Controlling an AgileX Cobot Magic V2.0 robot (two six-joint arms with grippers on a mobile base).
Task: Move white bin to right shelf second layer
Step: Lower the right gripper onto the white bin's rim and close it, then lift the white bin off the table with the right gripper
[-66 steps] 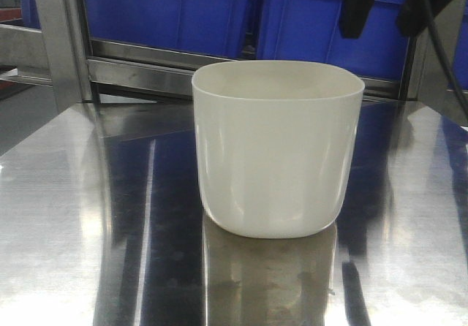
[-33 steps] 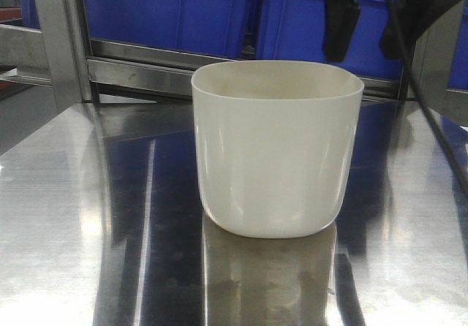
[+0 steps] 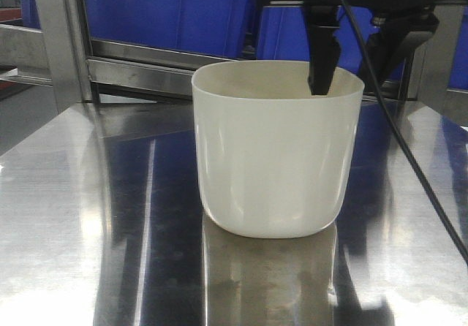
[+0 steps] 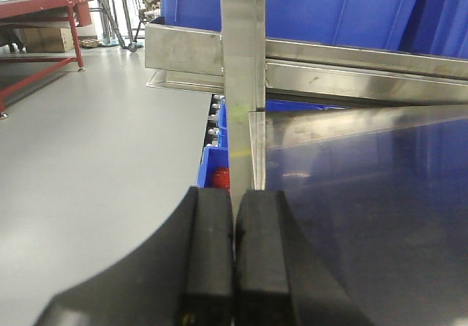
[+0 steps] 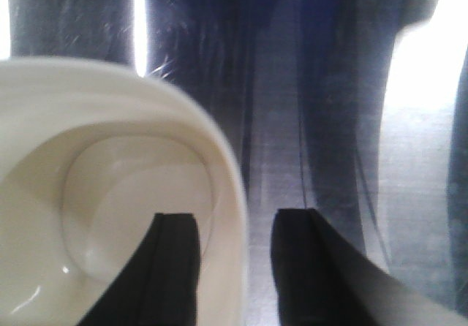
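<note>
Exterior front-facing: white bin (image 3: pixel 278 150) upright on steel tabletop (image 3: pixel 73 216). Right gripper (image 3: pixel 356 52) is over its right rim, one finger inside the mouth, one outside.
Left wrist-mounted: left gripper (image 4: pixel 234 260) pads pressed together, empty; rack post (image 4: pixel 243 70) straight ahead.
Right wrist-mounted: jaws apart, straddling the bin wall, nothing clamped.

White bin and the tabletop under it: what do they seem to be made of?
The white bin looks like glossy cream-white plastic: smooth moulded walls with soft highlights. The tabletop looks like polished steel, probably stainless: it mirrors the bin and the blue crates behind.
</note>
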